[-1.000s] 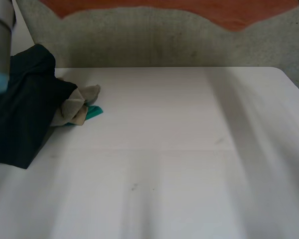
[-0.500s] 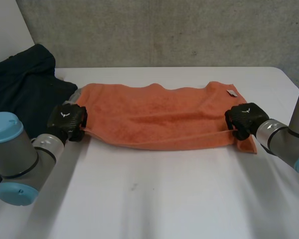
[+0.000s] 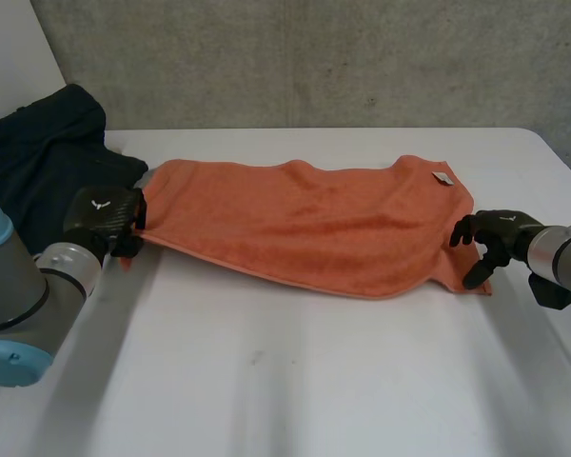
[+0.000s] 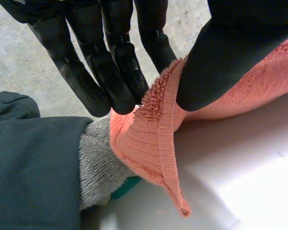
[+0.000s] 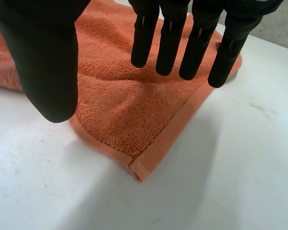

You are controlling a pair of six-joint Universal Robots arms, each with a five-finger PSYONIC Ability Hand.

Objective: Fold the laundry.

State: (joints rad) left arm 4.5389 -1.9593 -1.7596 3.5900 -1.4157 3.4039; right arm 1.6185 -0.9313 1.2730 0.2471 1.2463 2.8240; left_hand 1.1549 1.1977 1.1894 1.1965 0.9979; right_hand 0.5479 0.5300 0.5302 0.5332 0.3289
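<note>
An orange towel [image 3: 314,224] lies folded across the white table [image 3: 295,381], stretched from left to right. My left hand [image 3: 105,219] pinches the towel's left corner [image 4: 153,120] between thumb and fingers, lifting it a little off the table. My right hand [image 3: 495,238] is at the towel's right end, open, with its fingers [image 5: 182,43] straight above the right corner [image 5: 144,153], which lies flat on the table. A small white label [image 3: 443,178] shows at the far right corner.
A pile of dark clothing [image 3: 38,162] sits at the table's back left, beside my left hand, with a grey fleecy cloth [image 4: 98,167] and a bit of green cloth [image 4: 127,186] under its edge. A grey wall runs behind the table.
The towel came down onto the table and now lies there. My right hand has let go of the right corner and opened. My left hand has drawn its corner a little to the left.
</note>
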